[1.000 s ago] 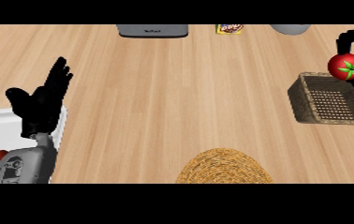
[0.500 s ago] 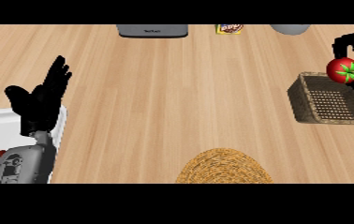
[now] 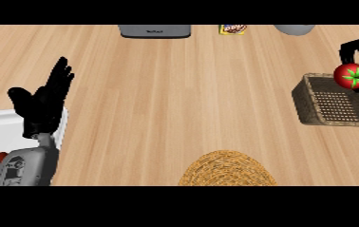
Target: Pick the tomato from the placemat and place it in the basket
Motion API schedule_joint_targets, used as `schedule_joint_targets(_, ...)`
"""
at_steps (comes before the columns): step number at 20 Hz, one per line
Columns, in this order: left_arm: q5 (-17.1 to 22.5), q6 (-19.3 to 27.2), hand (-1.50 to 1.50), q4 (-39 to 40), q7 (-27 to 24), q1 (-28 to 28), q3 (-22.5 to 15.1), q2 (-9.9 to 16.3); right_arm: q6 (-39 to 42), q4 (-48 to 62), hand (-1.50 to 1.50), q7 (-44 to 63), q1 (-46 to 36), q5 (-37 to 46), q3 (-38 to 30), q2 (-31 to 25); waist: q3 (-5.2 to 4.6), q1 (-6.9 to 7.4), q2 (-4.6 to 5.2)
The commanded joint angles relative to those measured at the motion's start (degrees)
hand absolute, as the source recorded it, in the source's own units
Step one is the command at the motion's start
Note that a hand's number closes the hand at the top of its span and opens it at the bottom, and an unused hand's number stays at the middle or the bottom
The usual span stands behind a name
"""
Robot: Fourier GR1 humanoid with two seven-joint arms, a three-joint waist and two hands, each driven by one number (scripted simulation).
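My right hand (image 3: 348, 52) curls round the tomato (image 3: 348, 76), held over the basket (image 3: 324, 101) at its far rim. Let go here and it may clip that rim and roll onto the counter (image 3: 182, 93). My left hand (image 3: 43, 102) rests open.

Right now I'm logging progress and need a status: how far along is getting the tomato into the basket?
Done: the tomato is off the woven placemat, which lies bare at the near edge. In hand: the right hand, mostly out of view at the right edge, holds the tomato over the basket's far rim. Left: lower it in and let go. The left hand rests open at the left.
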Motion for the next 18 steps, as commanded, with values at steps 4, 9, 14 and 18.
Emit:
schedule_joint_targets(4,-2.14,1.81,0.0,-5.0,2.42,2.0,-2.61,-1.84,2.24,2.74,-1.5,4.65,-1.53,1.6,-2.07,1.66,0.02,0.08,-0.05)
schedule_joint_targets(9,0.13,-0.03,0.0,-0.25,-0.01,0.52,0.76,0.41,2.88,-1.58,-1.5,0.69,0.59,-9.15,-10.24,2.83,0.01,-0.76,-0.16)
schedule_joint_targets(14,1.76,-1.77,0.0,-3.65,3.63,0.42,1.37,2.04,9.16,-2.1,-1.5,5.21,-3.16,-17.07,-16.95,3.56,0.01,-0.45,-0.4)
schedule_joint_targets(18,0.27,-0.93,0.0,-0.2,-0.32,0.83,1.47,1.75,13.81,-1.99,-1.5,9.82,-4.09,-25.06,-24.94,2.06,-0.04,-1.38,-0.38)
